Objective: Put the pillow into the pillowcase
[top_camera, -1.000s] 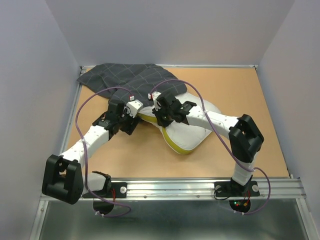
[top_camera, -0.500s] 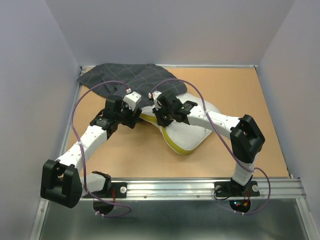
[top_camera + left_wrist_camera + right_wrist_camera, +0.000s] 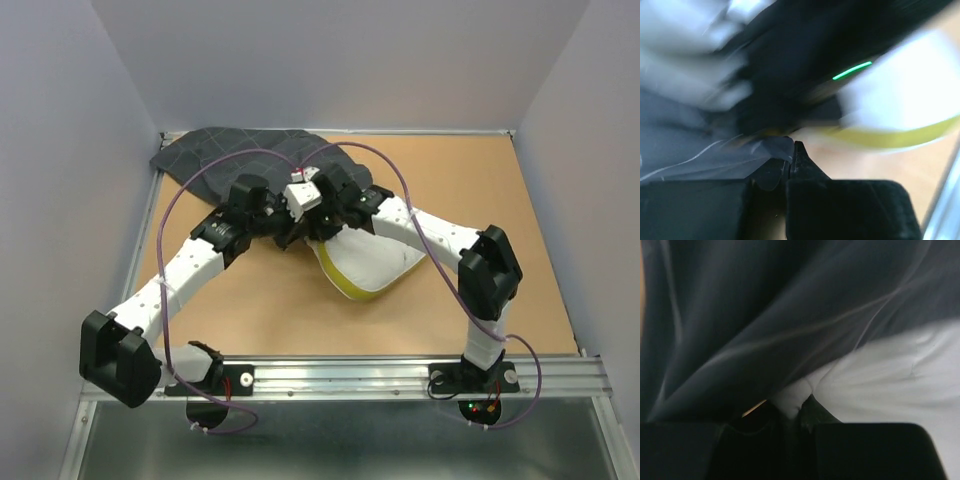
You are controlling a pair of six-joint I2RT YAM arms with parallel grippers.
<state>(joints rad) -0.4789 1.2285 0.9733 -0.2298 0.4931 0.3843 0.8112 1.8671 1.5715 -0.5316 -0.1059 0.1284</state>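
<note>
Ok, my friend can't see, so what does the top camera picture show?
Two white robot arms, the left arm and the right arm, meet over the middle of a brown table. Below them a white pillow with a yellow edge pokes out from under a dark checked pillowcase.

Pillowcase (image 3: pixel 215 155) sits at table's (image 3: pixel 500 200) far-left corner. Pillow (image 3: pixel 375 262) lies mid-table, near-right of it, its far-left end under the pillowcase edge. Left gripper (image 3: pixel 790 152) and right gripper (image 3: pixel 800 407) meet over that overlap, left one leftward.
</note>
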